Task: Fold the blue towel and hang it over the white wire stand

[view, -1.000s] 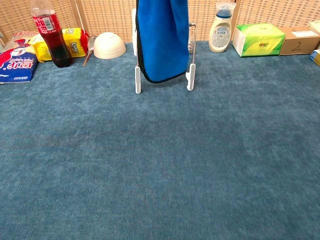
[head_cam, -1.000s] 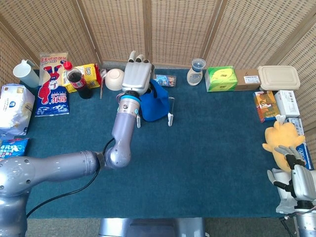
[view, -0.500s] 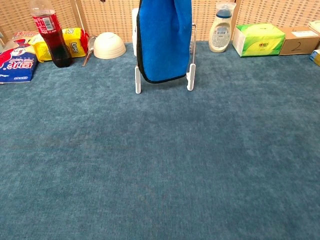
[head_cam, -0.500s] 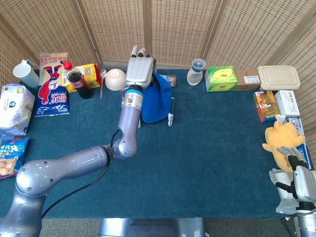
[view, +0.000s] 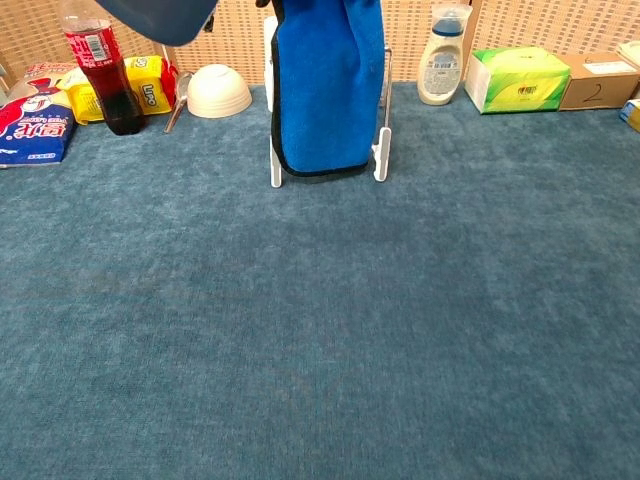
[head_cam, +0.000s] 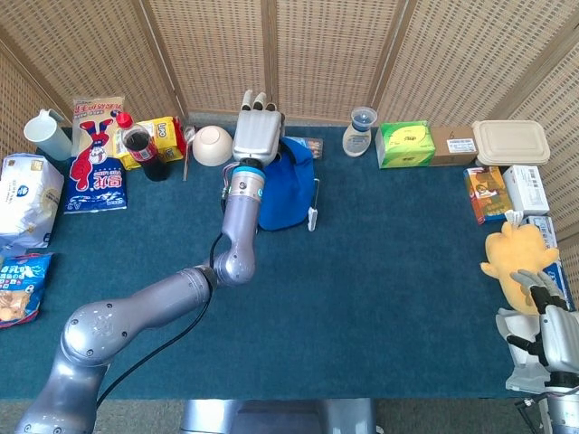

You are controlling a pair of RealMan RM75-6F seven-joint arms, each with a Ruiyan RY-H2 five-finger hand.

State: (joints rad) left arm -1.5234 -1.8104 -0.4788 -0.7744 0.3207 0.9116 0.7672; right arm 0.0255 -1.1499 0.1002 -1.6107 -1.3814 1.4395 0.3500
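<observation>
The blue towel [view: 328,85] hangs folded over the white wire stand [view: 380,150] at the back middle of the bench [view: 320,330], its lower edge level with the stand's two white feet in the chest view. The left hand [head_cam: 257,134] is stretched out over the stand's top, back of the hand upward, fingers extended toward the wicker screen [head_cam: 271,45]; whether it grips the towel cannot be told, since the hand covers the contact area. The left arm [head_cam: 181,298] crosses the bench from the near left corner to the stand. The right hand [head_cam: 547,312] sits low at the near right edge, well apart from the towel, fingers loosely apart and holding nothing. Left of the stand: a white bowl [view: 220,91], upside down, a spoon [view: 177,100] beside it, a yellow pack [view: 150,82], a cola bottle [view: 98,62] and a red-and-blue snack bag [head_cam: 97,154]. Right of the stand: a white-and-blue bottle [view: 441,54], a green tissue box [view: 516,78] and a cardboard box [view: 596,80]. A yellow plush toy [head_cam: 517,253] lies near the right hand.
</observation>
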